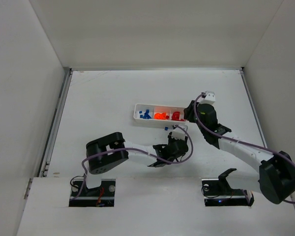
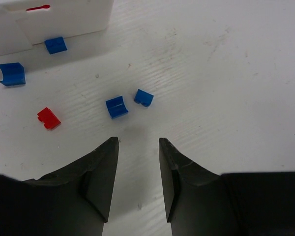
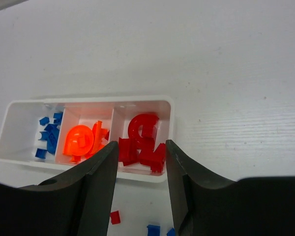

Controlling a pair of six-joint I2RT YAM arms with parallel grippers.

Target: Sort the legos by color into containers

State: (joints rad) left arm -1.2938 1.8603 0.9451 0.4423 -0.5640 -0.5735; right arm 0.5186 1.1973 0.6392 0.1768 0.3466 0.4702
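The white three-compartment tray (image 1: 137, 118) holds blue legos at the left, orange in the middle, red at the right; in the right wrist view its rim (image 3: 88, 100) shows the same. My left gripper (image 2: 138, 141) is open and empty, low over the table just short of two loose blue legos (image 2: 117, 106) (image 2: 143, 97). A loose red lego (image 2: 48, 118) and two more blue ones (image 2: 12, 73) (image 2: 55, 44) lie near the tray's wall (image 2: 64, 19). My right gripper (image 3: 141, 143) is open and empty above the red compartment (image 3: 142, 137).
White walls enclose the table on three sides. A metal rail (image 1: 56, 123) runs along the left edge. Loose red (image 3: 115, 217) and blue (image 3: 153, 229) legos lie on the table in front of the tray, between the two grippers.
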